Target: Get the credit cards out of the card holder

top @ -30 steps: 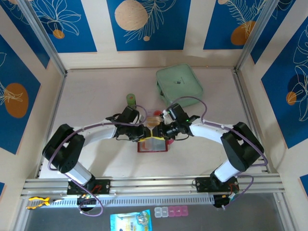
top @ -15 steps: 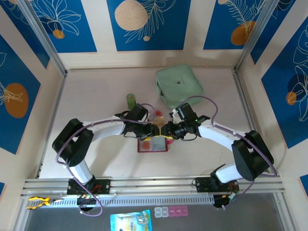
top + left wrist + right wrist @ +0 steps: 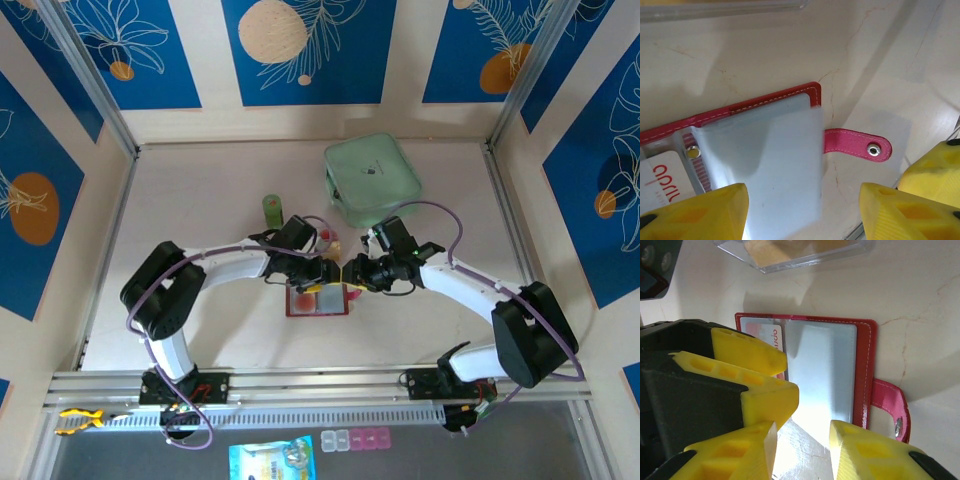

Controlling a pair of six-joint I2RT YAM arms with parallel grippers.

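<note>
Card holder (image 3: 318, 300) open flat | 1 white-and-red card (image 3: 662, 175) in sleeve

The red card holder (image 3: 318, 300) lies open and flat on the table, its clear sleeves (image 3: 785, 160) facing up. Its pink closure tab (image 3: 855, 145) sticks out sideways. A credit card (image 3: 662, 180) with red lettering sits in one sleeve.

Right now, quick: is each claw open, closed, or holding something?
Left claw: open, holding nothing, over the card holder.
Right claw: open, holding nothing.
</note>
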